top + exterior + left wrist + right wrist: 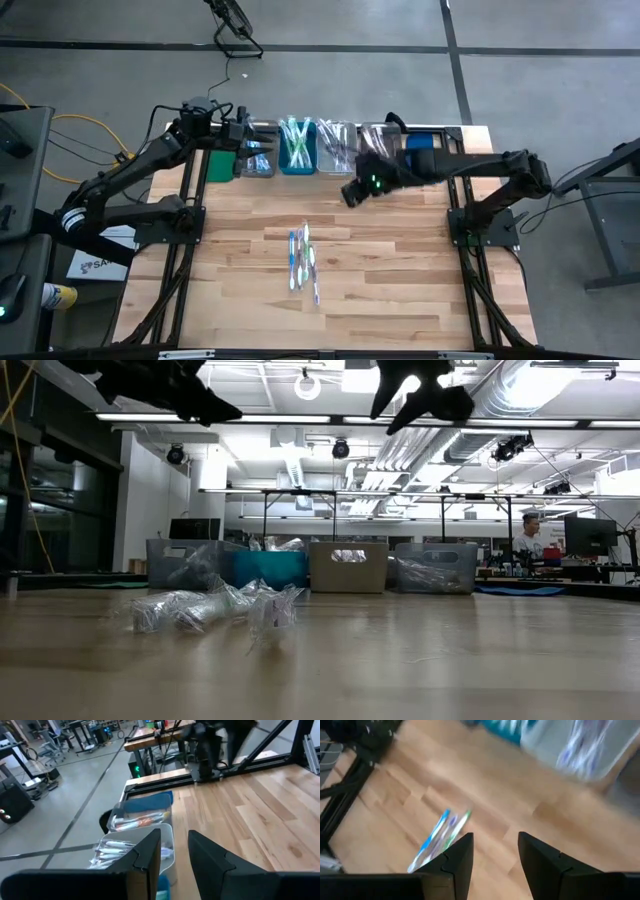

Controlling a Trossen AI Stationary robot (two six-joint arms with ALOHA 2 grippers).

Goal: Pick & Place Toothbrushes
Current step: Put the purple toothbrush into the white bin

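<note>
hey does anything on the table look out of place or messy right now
Only the loose toothbrushes: a small untidy cluster lying at slightly different angles on the bare wooden table, well in front of the row of bins along its far edge. Nothing looks spilled or damaged.

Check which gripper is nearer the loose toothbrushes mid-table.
Right. The right gripper hangs open over bare wood just bin-side of the loose toothbrushes; the left gripper is farther, open above the bins at the far edge.

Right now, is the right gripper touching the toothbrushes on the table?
Apart. The low view shows the right gripper high above the toothbrushes.
</note>
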